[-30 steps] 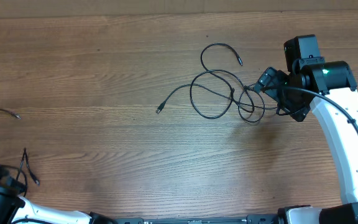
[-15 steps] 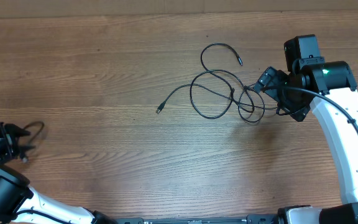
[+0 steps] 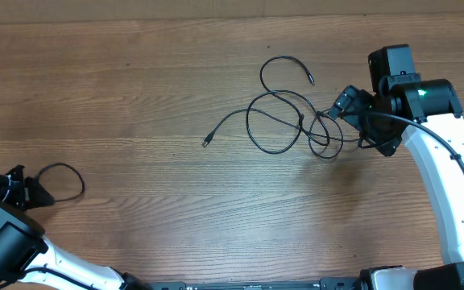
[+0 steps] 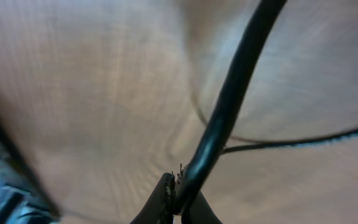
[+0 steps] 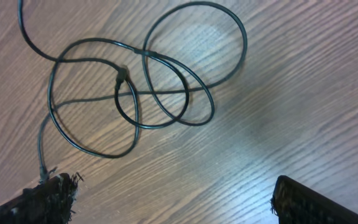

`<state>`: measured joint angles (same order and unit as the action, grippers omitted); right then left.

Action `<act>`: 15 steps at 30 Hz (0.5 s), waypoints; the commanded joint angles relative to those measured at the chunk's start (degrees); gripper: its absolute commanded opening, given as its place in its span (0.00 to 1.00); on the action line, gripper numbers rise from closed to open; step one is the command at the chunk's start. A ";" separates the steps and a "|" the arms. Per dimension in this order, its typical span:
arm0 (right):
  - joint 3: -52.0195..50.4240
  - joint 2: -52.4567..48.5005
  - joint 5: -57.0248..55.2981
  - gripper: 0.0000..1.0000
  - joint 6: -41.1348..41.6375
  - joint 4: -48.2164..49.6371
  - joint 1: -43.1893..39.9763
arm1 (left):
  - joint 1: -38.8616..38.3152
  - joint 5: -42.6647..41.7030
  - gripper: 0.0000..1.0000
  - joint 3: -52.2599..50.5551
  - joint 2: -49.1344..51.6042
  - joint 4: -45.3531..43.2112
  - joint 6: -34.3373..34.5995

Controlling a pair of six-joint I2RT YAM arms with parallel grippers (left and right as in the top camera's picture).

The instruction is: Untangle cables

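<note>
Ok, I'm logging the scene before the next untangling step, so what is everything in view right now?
tangle of cables: one knot, probably two cords, black, centre-right of the table
loose cable: one, black, looped near the table's left edge
table: one, brown wood grain, under everything
left arm: one, black and white, lower left corner
right arm: one, white and black, right side
left pincer: one, black, shut on the loose cable
right pincer: one, black, open, at the tangle's right edge, holding nothing
</note>
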<state>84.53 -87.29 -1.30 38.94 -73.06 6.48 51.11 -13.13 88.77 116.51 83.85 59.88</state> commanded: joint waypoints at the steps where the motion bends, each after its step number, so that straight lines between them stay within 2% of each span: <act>1: 0.98 0.07 0.13 1.00 0.24 0.76 0.31 | -3.43 8.24 0.05 0.00 -2.56 1.09 1.90; 7: 0.98 0.07 0.11 1.00 0.22 0.98 0.31 | -13.51 10.58 0.05 0.00 -10.10 1.75 3.50; 15: 0.98 0.04 -0.28 1.00 -0.02 1.03 0.31 | -35.60 11.13 0.05 0.00 -17.86 1.81 12.20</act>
<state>84.53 -87.29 -1.30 38.96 -72.40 6.48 21.54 -3.57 88.77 100.82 85.38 66.48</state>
